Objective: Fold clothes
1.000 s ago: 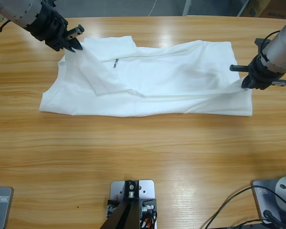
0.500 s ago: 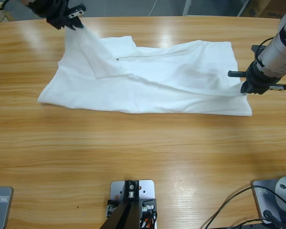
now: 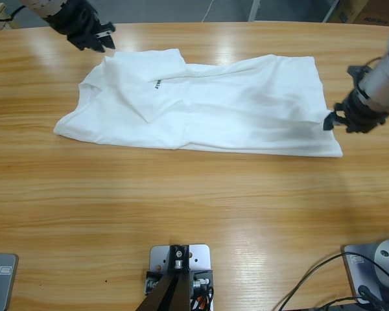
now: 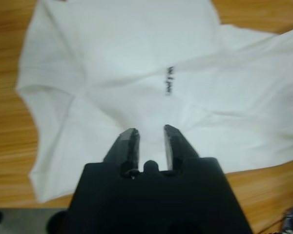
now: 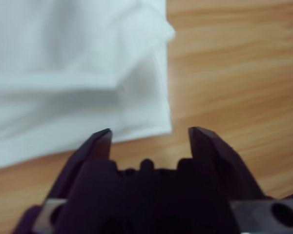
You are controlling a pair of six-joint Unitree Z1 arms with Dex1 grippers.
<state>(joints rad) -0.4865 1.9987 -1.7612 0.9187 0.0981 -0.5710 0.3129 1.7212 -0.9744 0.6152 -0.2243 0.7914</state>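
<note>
White cotton filled most of the far half of the table in the high view: the T-shirt lay spread sideways, already doubled lengthwise, with a loose flap turned over near its far left end and tiny dark print showing on it. I had the left gripper above the far left corner of the table, just off the shirt's far edge and holding nothing. The right gripper sat at the shirt's right end, near the right edge of the table.

In the left wrist view, the left gripper looked down on the T-shirt, its jaws a narrow slot apart with no cloth between them.

In the right wrist view, the right gripper had its jaws spread wide, and the T-shirt corner lay just beyond their tips, free on the wood.

My worry was the next grab. The layers at that right corner were stacked, so I judged a shallow pinch could catch only the top one and pull the fold apart. The loose flap on the left could also drag crooked.
</note>
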